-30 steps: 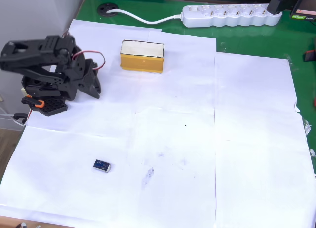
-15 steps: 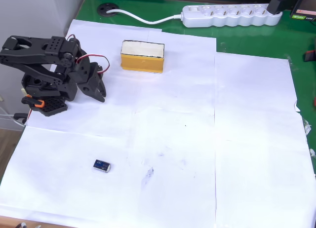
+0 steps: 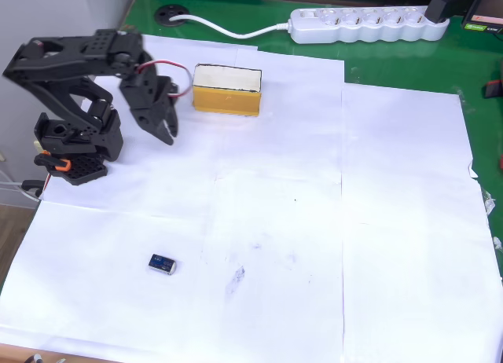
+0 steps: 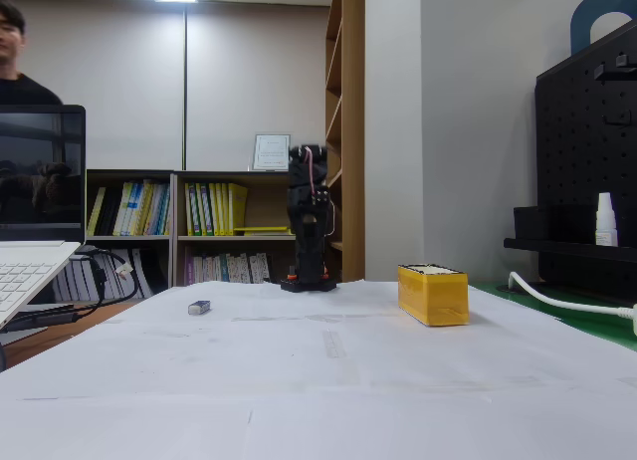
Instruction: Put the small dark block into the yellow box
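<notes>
While nothing had yet been picked up, the task stood at its very start, judging by how things lay. Going from left to right in the overhead view, the black arm (image 3: pixel 75 104) stood on its base at the left edge of the white paper (image 3: pixel 314 221), raised and reaching toward the right. Its gripper (image 3: pixel 165 123) hung above the paper with the fingers pointing down and held nothing; whether the jaws stood parted or closed could not be told from either view, since the fingers overlapped. The small dark block (image 3: pixel 163 263) lay flat on the paper well below the gripper in that view and a little to its left, well apart from it and untouched. To the right of the gripper and slightly above it sat the yellow box (image 3: pixel 226 89), near the fingers but not touching them, its pale top face turned up. Farther right and beyond the paper, a white power strip (image 3: pixel 365 23) rested on the green table (image 3: pixel 393 60). In the fixed view the block (image 4: pixel 199 307) showed left of the arm and the box (image 4: pixel 432 293) to its right. Everything remained to be done: reaching the block, gripping it, carrying it across to the box and letting it go there.
</notes>
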